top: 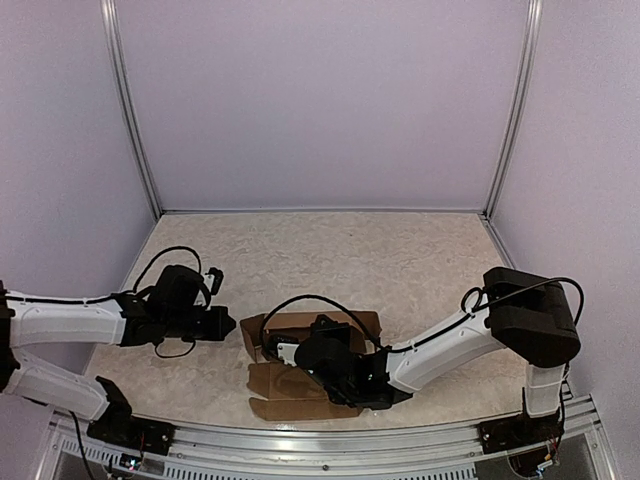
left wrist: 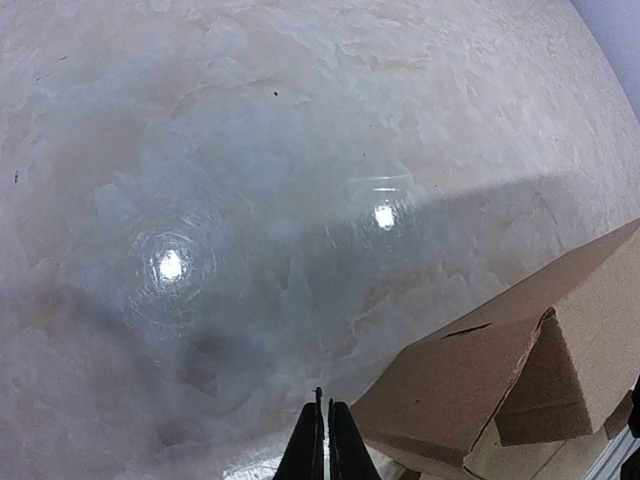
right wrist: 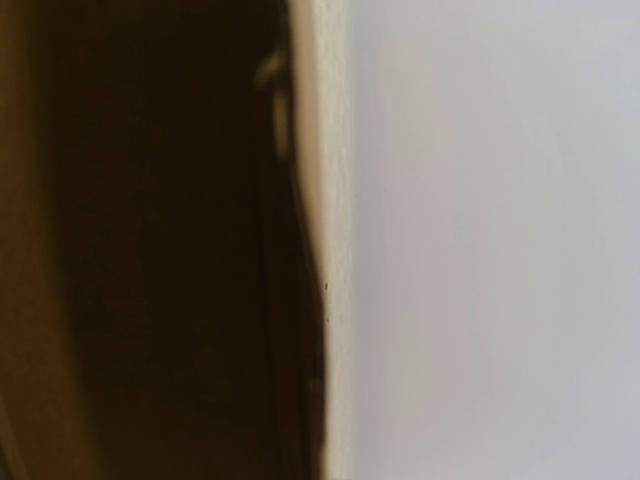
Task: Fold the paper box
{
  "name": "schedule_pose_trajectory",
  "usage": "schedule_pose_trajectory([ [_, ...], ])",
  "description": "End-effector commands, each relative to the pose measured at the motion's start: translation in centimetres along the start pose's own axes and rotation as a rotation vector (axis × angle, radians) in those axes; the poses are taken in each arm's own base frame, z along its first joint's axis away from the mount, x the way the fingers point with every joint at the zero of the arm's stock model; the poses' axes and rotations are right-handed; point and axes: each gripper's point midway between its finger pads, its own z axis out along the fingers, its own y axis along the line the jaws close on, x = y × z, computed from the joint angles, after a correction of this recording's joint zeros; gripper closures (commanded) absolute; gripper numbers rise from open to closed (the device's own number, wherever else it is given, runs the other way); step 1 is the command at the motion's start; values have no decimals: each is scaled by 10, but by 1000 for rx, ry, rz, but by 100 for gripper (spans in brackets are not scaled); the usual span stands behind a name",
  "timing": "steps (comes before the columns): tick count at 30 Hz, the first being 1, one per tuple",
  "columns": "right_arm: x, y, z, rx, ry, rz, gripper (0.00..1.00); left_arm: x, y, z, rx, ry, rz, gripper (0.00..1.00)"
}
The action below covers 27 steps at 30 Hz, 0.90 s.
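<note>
Cardboard at the right wrist lens: brown wall of the paper box (right wrist: 150,250) fills the left half of that view, dark and blurry, basically shoved up against the camera; a pale edge runs top to bottom down the middle; plain pale lilac on the right; none of that arm's own fingers show up there

Right gripper (top: 292,352): comes in from the right and sits low over the middle of the box; tips are buried among the flaps in the overhead view, so no direct look at them; jaws are pressed together; can't tell if a bit of cardboard is pinched in there or nothing at all

Left gripper (top: 226,326): hangs just off the box's left edge, pointing at it; looks apart from it, not touching; in its own wrist view the two fingers (left wrist: 312,445) sit closed against each other with only a hairline between them; nothing held

Where the box is: on the table (top: 420,260), toward the near edge and roughly centre, between the two arms; partly folded, with one panel at the back and flat flaps spreading toward the near rail (top: 330,438)

Box from the left wrist view: lower right corner of the frame; a slanted panel stands up off the table with a flap folded in behind it; short slit near its top edge
</note>
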Motion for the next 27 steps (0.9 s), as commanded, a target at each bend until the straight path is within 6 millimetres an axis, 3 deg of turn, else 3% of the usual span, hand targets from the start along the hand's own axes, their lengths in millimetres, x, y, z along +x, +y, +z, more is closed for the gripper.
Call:
schedule_pose_trajectory([
  [1, -7, 9, -3, -6, -17, 5, 100, -5, -20, 1, 66, -3, 9, 96],
  [16, -5, 12, -4, -9, -10, -1, 100, 9, -43, -3, 125, 12, 29, 97],
  [27, -5, 10, -7, -7, -10, -1, 100, 17, -47, -8, 132, 11, 21, 96],
])
